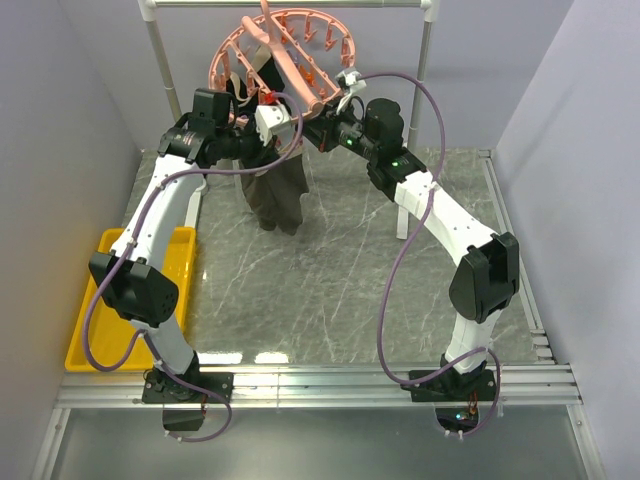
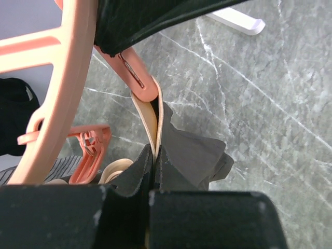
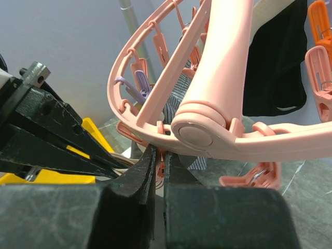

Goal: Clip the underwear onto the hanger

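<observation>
Under the rail (image 1: 200, 4), from above: hanger (image 1: 285, 55), a salmon plastic ring, tilts between both arms; underwear (image 1: 280, 195) droops limp from it, so it is likely part-clipped.
Left wrist: left gripper (image 2: 155, 153) is closed on the tan waistband (image 2: 149, 116), holding it taut below a peg (image 2: 142, 83) that bites its top edge; dark soft cloth folds beneath.
Right wrist: right gripper (image 3: 158, 158) is closed just under the hanger's smooth rim, probably steadying it; whether it grasps anything is unclear.
</observation>
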